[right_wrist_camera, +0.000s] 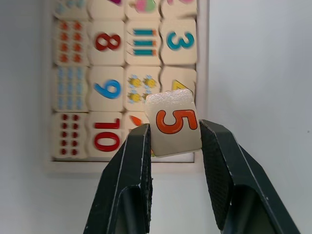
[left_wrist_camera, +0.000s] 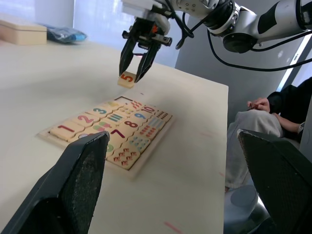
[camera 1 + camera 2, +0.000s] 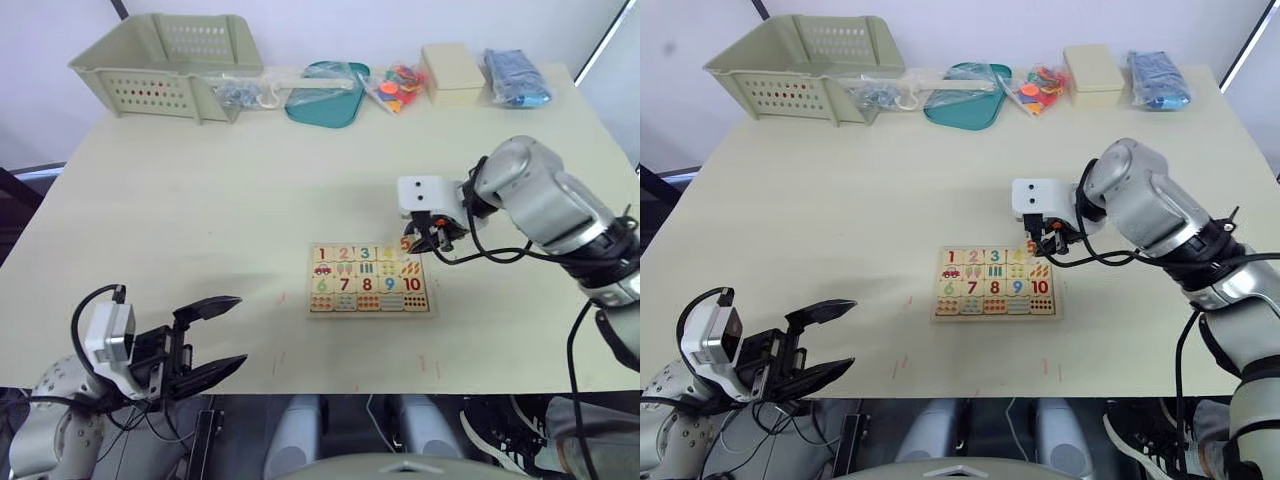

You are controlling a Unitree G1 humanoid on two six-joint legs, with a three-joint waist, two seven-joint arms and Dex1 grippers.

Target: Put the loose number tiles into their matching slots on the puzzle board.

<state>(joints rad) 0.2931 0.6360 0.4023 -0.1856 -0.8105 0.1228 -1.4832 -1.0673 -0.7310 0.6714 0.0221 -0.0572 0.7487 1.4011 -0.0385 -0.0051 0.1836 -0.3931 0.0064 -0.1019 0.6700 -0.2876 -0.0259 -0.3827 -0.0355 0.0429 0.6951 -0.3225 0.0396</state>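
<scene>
1. In the left eye view, the puzzle board [image 3: 370, 280] is seen lying flat on the pale surface [image 3: 200, 220], with tiles 1 to 4 seated along its far row and 6 to 10 in a nearer row. The right gripper [image 3: 420, 240] is held over the board's far right corner, and the 5 tile [image 3: 405, 243] is pinched between its fingers. The left gripper [image 3: 215, 338] is held at the near left edge of the surface, well apart from the board, with its fingers spread wide and nothing between them. A green basket [image 3: 165, 65], a teal tray [image 3: 325, 95], a cream box [image 3: 452, 72] and a blue bag [image 3: 515, 78] are lined along the far edge.

2. In the left wrist view, the 5 tile [image 2: 127, 79] is seen lifted clear above the board's end slot [image 2: 124, 100], which lies open beside tile 4.

3. In the right wrist view, the tile [image 1: 173, 122] is shown clamped by its two side edges, tilted slightly, above the board's corner beside the 10.
</scene>
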